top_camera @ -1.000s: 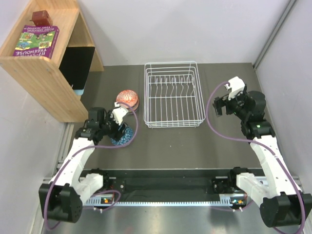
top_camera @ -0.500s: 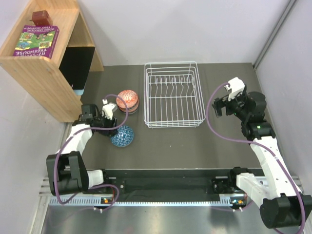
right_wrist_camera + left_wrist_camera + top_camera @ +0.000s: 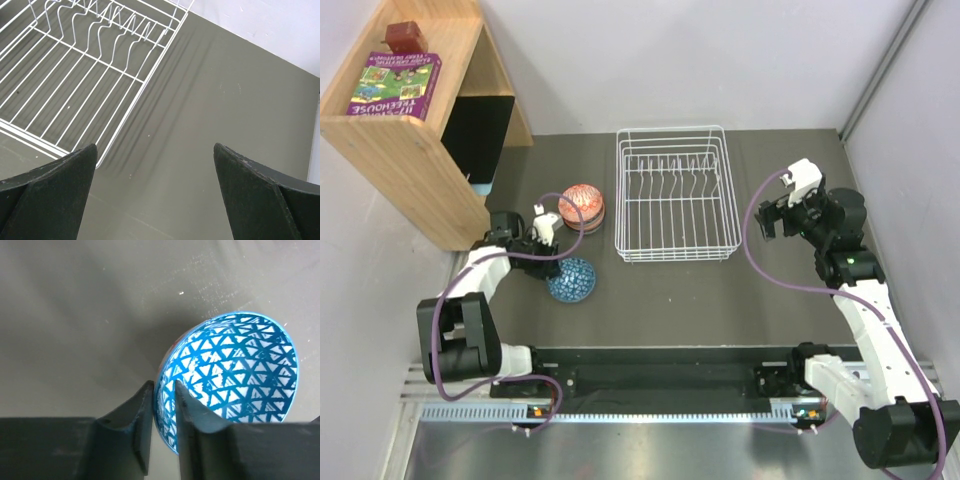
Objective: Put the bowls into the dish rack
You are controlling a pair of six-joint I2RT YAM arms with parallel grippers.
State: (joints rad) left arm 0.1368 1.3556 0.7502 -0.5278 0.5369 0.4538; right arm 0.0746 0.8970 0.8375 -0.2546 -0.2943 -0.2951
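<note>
Blue-and-white bowl [image 3: 235, 365] rim apparently pinched by left hand [image 3: 163, 385]; right hand [image 3: 155, 150] wide open near dish rack [image 3: 675, 257].

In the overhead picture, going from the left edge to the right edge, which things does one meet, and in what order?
wooden shelf → blue-and-white bowl → dish rack → right hand. The red-patterned bowl overlaps the blue-and-white one sideways, so it is left out.
</note>
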